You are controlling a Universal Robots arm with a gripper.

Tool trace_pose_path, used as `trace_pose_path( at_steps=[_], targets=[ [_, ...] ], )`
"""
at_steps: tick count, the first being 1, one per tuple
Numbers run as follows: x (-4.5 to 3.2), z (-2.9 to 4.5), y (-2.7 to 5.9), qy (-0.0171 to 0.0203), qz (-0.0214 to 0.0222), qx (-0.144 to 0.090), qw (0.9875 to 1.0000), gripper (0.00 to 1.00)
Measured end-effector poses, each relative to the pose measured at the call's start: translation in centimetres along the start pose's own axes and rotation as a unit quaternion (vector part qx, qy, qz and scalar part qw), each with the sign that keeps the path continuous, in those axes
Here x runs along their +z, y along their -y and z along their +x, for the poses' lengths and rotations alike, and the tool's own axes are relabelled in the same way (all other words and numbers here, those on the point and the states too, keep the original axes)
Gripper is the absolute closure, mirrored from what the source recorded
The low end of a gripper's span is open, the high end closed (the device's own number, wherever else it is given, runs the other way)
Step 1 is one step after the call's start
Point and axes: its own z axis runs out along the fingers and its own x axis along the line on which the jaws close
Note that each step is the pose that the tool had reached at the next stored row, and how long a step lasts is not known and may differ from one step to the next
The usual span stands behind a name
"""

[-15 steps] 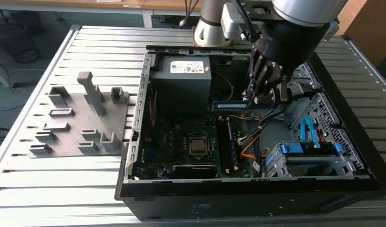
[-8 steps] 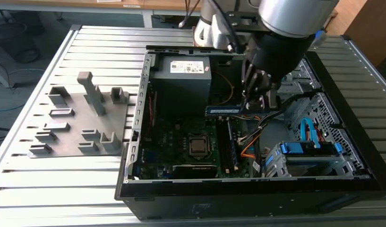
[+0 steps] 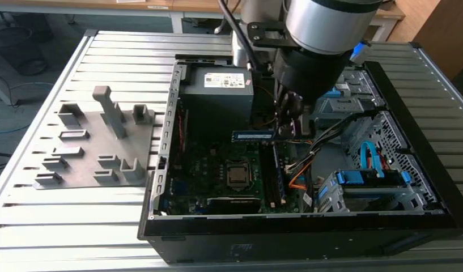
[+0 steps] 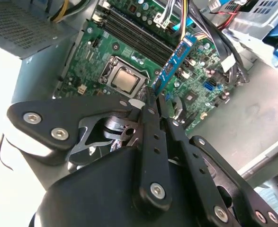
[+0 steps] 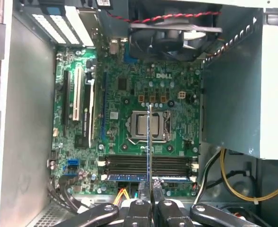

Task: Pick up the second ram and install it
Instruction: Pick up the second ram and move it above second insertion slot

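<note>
Soft daylight on the surface [image 3: 34, 226]; computer case [image 3: 292, 235] shadowy inside; white glare beside the dark pincer [image 4: 150, 97].

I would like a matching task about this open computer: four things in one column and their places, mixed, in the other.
1 second ram
2 grey fixture plate
3 processor socket
4 blue cable

a on the table, outside the case
b in the middle of the motherboard
c held in the gripper
d above the drive cage, at the exterior view's right

Pairs: 1-c, 2-a, 3-b, 4-d
</note>
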Motion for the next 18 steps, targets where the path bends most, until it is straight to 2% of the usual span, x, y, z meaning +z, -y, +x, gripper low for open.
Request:
trace_pose_path(
  at_steps=[5, 10, 13, 15, 18],
  targets=[
    [0.89, 0.12, -0.06, 0.0007, 0.0006, 0.014, 0.9999, 0.86],
    [1.74, 0.76, -0.07, 0.0012, 0.0008, 0.021, 0.9998, 0.86],
    [2.06, 1.08, -0.11, 0.0039, 0.0008, 0.022, 0.9997, 0.86],
    [2.22, 1.27, -0.2, 0.0077, 0.0008, 0.023, 0.9997, 0.86],
    [2.66, 1.68, -0.25, 0.0094, 0.0009, 0.023, 0.9997, 0.86]
  ],
)
